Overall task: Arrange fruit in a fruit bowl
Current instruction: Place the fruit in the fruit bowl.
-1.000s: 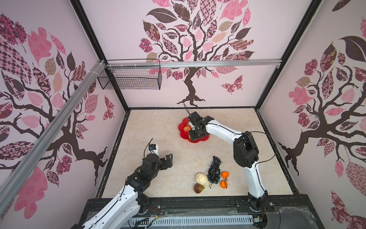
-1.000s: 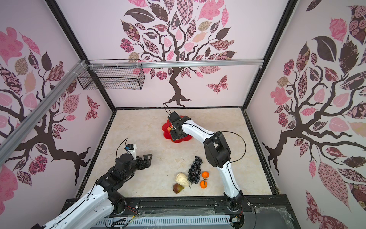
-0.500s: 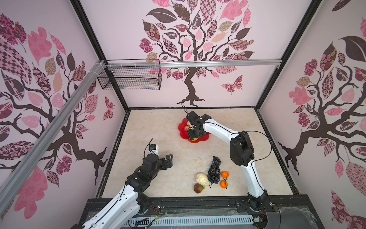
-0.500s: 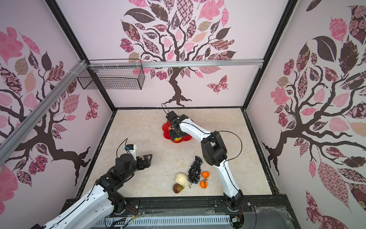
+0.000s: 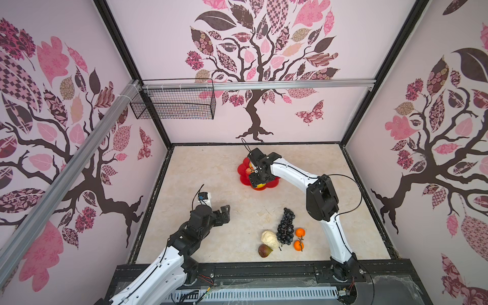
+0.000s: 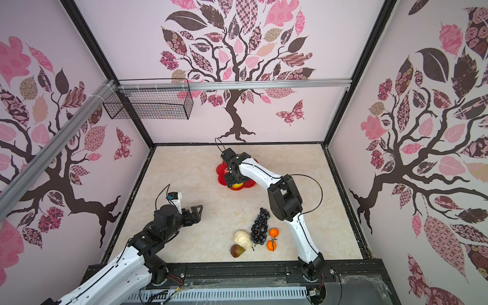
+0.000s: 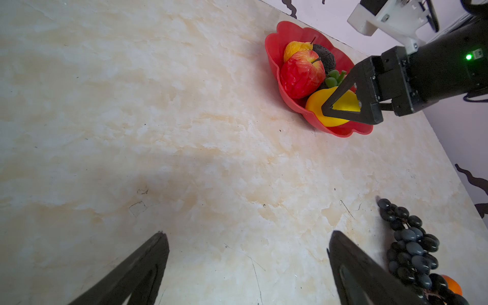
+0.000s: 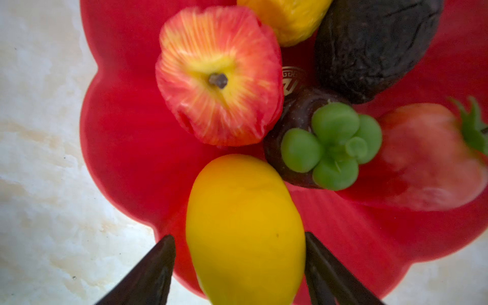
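The red fruit bowl (image 8: 126,158) sits far back on the table (image 5: 211,171), with the right claw (image 8: 239,235) over it.
In the bowl lie a lemon (image 8: 245,227), apple (image 8: 219,89), pear (image 8: 287,18), avocado (image 8: 375,45), strawberry (image 8: 427,158) and a dark fruit with a green top (image 8: 330,145). The right claw is open, a finger on each side of the lemon, not gripping it. Well apart, near the front, lie the grape bunch (image 5: 286,227), oranges (image 5: 300,232), cream knobbly piece (image 5: 269,237) and fig (image 5: 264,250), close together. The left claw (image 7: 247,232) hangs wide open over bare table, holding nothing. The table is pale creamy marble with thin scratches. The walls (image 5: 253,66) are pink with dark trees. A black wire basket (image 5: 174,105) hangs from a silver rail (image 5: 290,84).
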Available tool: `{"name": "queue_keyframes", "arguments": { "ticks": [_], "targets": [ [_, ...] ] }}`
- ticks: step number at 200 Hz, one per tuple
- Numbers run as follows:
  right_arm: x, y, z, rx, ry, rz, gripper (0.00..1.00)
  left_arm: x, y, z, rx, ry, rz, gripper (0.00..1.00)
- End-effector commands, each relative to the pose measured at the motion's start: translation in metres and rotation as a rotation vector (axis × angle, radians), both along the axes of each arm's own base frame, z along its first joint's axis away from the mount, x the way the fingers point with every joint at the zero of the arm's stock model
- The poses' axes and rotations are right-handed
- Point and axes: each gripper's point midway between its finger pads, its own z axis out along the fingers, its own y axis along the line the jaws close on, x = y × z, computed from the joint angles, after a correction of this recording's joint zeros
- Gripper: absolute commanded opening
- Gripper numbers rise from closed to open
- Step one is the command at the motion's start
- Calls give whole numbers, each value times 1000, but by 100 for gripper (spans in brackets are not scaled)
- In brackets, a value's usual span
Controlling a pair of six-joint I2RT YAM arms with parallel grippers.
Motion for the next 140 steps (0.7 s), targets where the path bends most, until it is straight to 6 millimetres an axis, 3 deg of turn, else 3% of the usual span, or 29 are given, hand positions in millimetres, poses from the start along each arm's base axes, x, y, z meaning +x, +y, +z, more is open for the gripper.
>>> {"name": "queue_keyframes", "arguments": {
  "ticks": [1,93,140],
  "targets": [
    [2,2,12,-3,-30,-1,81,4,1,10,-3,-24,9,97],
    [2,-3,27,0,-69,-7,87,4,0,8,0,-18,8,97],
    [-3,-8,45,11,-89,-11,89,5,-1,6,4,-13,3,98]
  ]
}}
